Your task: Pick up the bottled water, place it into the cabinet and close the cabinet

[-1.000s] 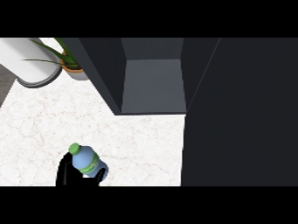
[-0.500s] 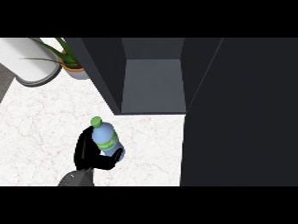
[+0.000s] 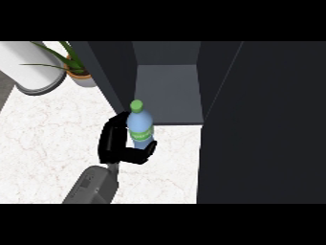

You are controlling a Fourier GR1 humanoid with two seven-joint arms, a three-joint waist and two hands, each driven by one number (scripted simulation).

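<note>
The bottled water [image 3: 140, 127], pale blue with a green cap and green label, stands upright in my left hand [image 3: 114, 139], whose fingers and thumb curl round its lower half. It hangs over the white marble counter [image 3: 45, 143], just in front of the left edge of the opening of the dark cabinet [image 3: 169, 91]. The cabinet's grey inner floor shows with nothing on it. Its open door [image 3: 278, 124] fills the right side as a large dark panel. My right hand does not show.
A potted green plant [image 3: 77, 72] stands at the back left beside the cabinet's left wall. Further left lies a large white rounded object [image 3: 24, 67]. The counter's left edge runs along the grey strip at far left.
My left hand has carried the bottle away from the near edge and to the right, up to the cabinet's opening. More of the forearm now shows.
</note>
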